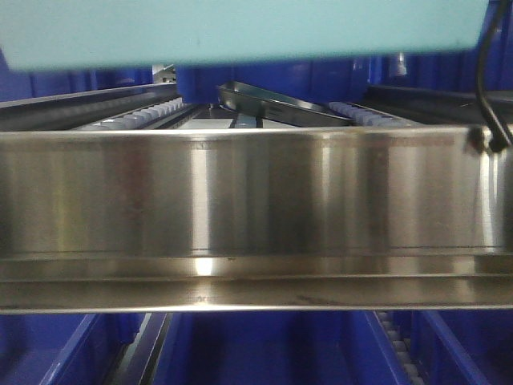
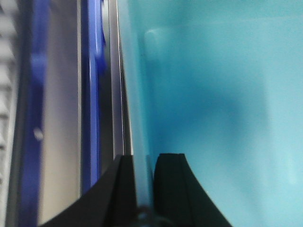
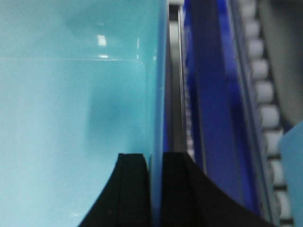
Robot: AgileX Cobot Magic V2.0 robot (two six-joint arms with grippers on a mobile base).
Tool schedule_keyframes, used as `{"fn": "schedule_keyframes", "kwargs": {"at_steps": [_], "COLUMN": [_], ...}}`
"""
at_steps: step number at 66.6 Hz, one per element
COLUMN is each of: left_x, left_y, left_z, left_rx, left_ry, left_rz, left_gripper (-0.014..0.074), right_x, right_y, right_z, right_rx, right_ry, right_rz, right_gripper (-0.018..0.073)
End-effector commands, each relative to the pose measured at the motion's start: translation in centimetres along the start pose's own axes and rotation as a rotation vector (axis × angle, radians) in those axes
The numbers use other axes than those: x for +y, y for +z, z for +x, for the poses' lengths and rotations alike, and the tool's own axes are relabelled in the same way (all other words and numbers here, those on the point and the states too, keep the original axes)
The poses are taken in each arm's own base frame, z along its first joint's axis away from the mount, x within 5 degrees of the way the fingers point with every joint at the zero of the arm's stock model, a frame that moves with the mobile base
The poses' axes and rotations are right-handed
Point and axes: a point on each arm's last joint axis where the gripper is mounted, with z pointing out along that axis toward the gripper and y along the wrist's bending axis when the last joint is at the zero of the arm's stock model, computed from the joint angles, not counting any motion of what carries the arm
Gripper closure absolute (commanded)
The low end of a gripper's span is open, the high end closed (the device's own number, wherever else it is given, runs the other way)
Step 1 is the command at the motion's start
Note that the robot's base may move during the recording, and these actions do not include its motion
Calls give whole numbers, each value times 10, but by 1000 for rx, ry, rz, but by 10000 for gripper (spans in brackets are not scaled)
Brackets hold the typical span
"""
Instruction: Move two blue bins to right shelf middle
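Note:
A pale turquoise-blue bin (image 1: 240, 28) hangs across the top of the front view, above the steel shelf rail (image 1: 256, 208). In the left wrist view my left gripper (image 2: 143, 189) is shut on the bin's left wall, one black finger (image 2: 124, 189) outside and the other inside over the bin's interior (image 2: 213, 94). In the right wrist view my right gripper (image 3: 156, 189) is shut on the right wall of the same bin (image 3: 71, 118), with one finger (image 3: 177, 189) outside it. Neither gripper shows in the front view.
Roller tracks (image 1: 136, 116) (image 1: 361, 112) run back on the shelf level behind the rail, with a tilted metal tray (image 1: 280, 104) between them. Dark blue bins stand behind (image 1: 321, 76) and below (image 1: 264, 345). A black cable (image 1: 489, 88) hangs at the right. Rollers (image 3: 262, 113) lie beside the bin.

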Motion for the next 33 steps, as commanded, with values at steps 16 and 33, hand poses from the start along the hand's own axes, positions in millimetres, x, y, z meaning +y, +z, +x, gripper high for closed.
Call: {"fn": "schedule_keyframes", "kwargs": {"at_steps": [16, 33], "left_x": [7, 9], "left_y": [-99, -110], "left_z": [-31, -34], "left_rx": [-380, -410], "left_ry": [-57, -65], "left_rz": [146, 151], "left_gripper": [707, 707], "right_x": [-7, -9], "right_y": [-71, -81], "right_z": [-29, -32], "right_rx": [-348, -396], "right_ry": [37, 39], "right_rz": [-127, -135], "right_gripper": [720, 720]}}
